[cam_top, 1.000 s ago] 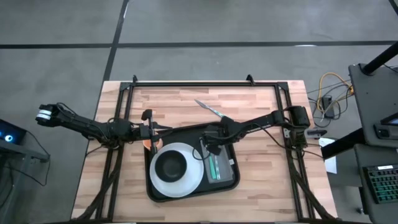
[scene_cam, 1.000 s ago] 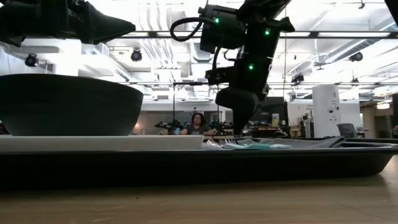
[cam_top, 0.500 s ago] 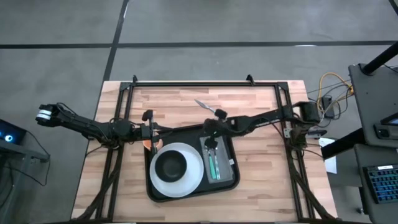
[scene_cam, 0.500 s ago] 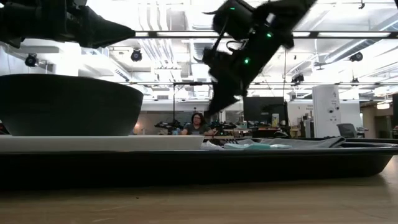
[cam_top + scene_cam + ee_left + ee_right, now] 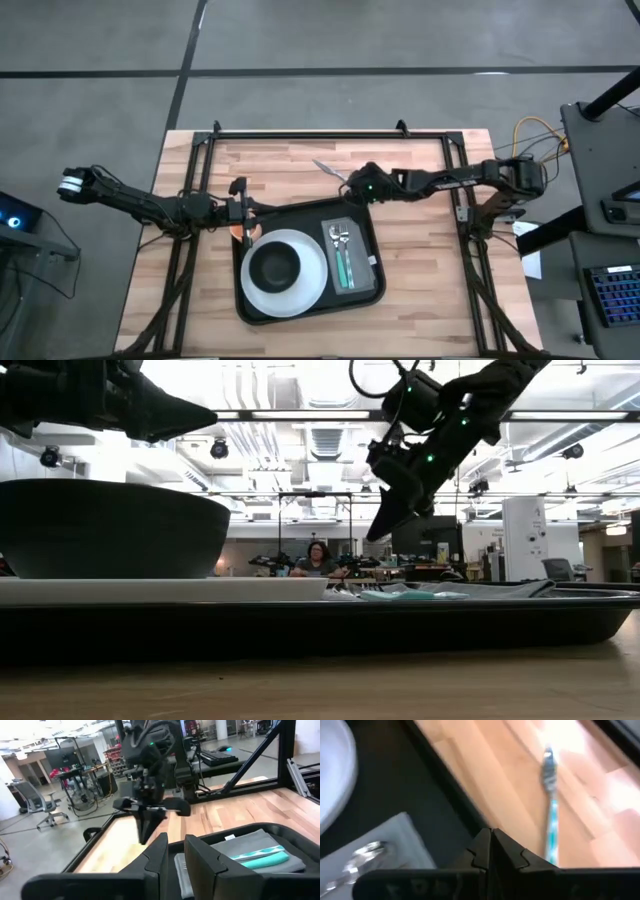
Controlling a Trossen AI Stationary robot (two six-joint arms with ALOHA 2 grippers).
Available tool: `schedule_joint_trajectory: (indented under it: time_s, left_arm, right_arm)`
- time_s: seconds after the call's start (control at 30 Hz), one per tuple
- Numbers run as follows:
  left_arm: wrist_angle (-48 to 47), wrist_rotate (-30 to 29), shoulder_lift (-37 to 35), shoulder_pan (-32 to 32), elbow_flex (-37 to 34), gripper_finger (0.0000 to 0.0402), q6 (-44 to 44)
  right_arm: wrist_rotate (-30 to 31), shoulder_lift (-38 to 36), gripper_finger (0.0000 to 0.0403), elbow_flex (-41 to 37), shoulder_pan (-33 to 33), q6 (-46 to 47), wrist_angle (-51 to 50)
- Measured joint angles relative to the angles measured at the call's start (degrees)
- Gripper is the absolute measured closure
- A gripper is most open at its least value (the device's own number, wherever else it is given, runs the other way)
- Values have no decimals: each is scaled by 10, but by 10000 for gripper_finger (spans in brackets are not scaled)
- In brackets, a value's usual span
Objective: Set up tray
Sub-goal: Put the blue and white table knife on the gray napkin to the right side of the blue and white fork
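While one black, rimmed tray (image 5: 372, 290) holds one plate (image 5: 310, 285), one bowl (image 5: 276, 266), right fingers (image 5: 492, 851) press together, left fingers (image 5: 200, 857) slightly spread.

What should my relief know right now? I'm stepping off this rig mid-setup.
Right gripper: shut, empty, above the tray's far edge, near a teal-handled utensil lying on the table.
Left gripper: open, empty, waiting at the tray's far left corner.
Done: black bowl on white plate, cutlery on grey napkin, all in the tray.
Left: probably that loose utensil.
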Motion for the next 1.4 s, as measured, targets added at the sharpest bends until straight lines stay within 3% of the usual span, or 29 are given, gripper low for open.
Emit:
schedule_joint_trajectory:
  time_s: [0.13,0.27,0.43,0.63,0.77,1.07,1.33,1.4]
  left_arm:
    - [0,0,0,0,0,356,21]
    - [0,0,0,0,0,356,48]
    - [0,-1,0,0,4,356,82]
    - [0,-1,0,0,14,356,117]
    - [-1,-1,0,0,26,356,121]
    - [-10,-1,0,0,54,356,121]
    - [-14,-1,0,0,54,356,131]
    - [-13,-1,0,0,54,356,133]
  right_arm:
    - [-10,9,393,11,-21,-26,-3]
    - [-73,34,373,27,-52,-48,-7]
    - [-136,75,316,57,-92,-70,-25]
    - [-132,120,234,107,-123,-89,-84]
    - [-131,150,204,124,-126,-102,-90]
    - [-43,206,205,185,-128,-108,-152]
    - [-50,209,221,174,-142,-103,-154]
    - [-81,208,225,166,-152,-103,-153]
